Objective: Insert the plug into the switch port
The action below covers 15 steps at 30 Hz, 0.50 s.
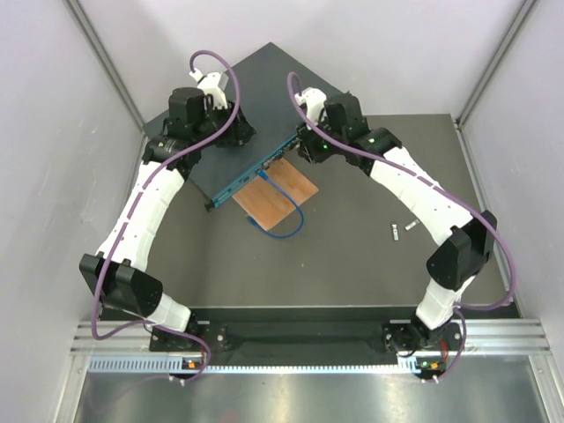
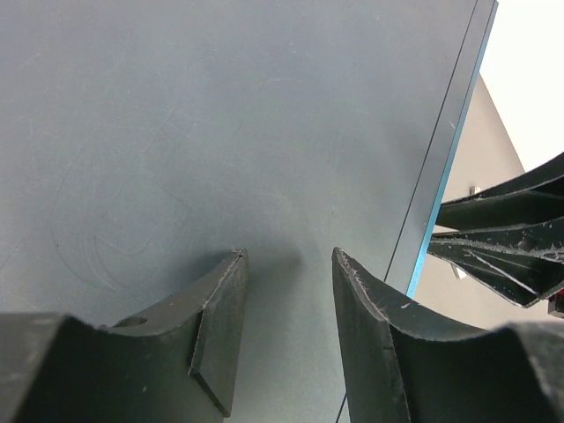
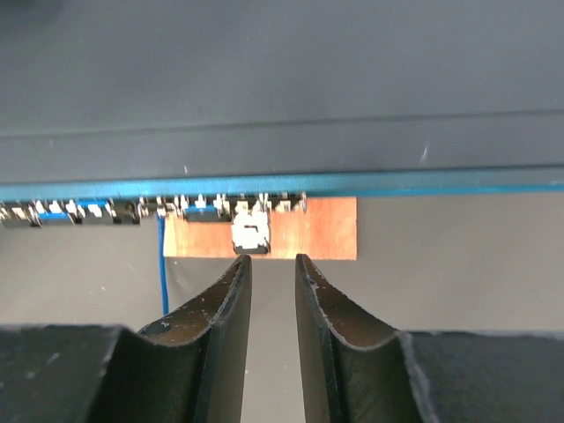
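Top external view: one large, flat, dark teal-blue metal switch (image 1: 260,106) is held well above the dark grey table (image 1: 352,264), at 12 o'clock from the frame's centre, with its port face turned toward 5 o'clock. One thin orange-brown wooden board (image 1: 284,196) lies against that face. One thin blue cable (image 1: 295,225) loops off the board's 6 o'clock edge. Two small pale loose pieces (image 1: 402,230) lie well apart from the board, at its 3 o'clock. Two white-and-black arms (image 1: 145,207) reach in. The left gripper (image 1: 236,132) is over the switch's top panel, and the right gripper (image 1: 304,150) is at the port face. Any lettering on the switch is too small to read.

Left wrist view: this view shows the switch's plain top panel (image 2: 220,132) and its bright blue edge. The left gripper (image 2: 289,260) stands moderately wide with nothing between its fingers. Its tips are close over the panel, but contact cannot be told.

Right wrist view: this view shows the row of small ports (image 3: 176,207) and one clear plug (image 3: 251,233) at that row, above the wooden board (image 3: 326,233). Whether the plug is fully seated cannot be told. The right gripper (image 3: 270,260) shows a narrow gap with nothing in it, its tips just short of the plug at the plug's 6 o'clock. The blue cable (image 3: 162,264) runs at 9 o'clock of the board.
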{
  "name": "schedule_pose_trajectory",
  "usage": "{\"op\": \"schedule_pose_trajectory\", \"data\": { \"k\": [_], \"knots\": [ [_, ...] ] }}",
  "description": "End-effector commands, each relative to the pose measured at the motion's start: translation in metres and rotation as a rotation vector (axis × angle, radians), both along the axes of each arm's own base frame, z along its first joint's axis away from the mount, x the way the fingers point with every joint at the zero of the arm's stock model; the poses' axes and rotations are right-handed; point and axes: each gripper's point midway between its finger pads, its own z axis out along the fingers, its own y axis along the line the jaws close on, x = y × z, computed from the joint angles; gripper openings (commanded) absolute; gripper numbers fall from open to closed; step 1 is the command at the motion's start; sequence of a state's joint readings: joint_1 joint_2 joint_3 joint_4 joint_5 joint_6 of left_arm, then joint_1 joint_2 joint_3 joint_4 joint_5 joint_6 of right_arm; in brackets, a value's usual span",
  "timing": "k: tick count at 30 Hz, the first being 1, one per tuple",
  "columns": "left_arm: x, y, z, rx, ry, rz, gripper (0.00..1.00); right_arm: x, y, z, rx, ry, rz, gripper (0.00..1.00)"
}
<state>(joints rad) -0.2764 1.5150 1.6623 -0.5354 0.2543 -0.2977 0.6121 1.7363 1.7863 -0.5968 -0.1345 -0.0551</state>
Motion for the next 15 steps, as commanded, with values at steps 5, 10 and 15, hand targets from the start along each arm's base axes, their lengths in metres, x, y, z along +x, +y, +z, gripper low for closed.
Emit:
{"op": "schedule_pose_trajectory", "data": {
  "k": [5,10,15],
  "knots": [
    [0.005,0.002,-0.019,0.014,0.049,0.013,0.49,0.018,0.017,0.043,0.133,-0.103,-0.01,0.25],
    [0.005,0.003,-0.02,0.016,0.052,0.014,0.49,0.026,0.02,0.053,0.198,-0.151,-0.042,0.22],
    [0.005,0.003,-0.024,0.018,0.059,0.014,0.49,0.031,0.021,0.055,0.232,-0.161,-0.078,0.19]
  ]
}}
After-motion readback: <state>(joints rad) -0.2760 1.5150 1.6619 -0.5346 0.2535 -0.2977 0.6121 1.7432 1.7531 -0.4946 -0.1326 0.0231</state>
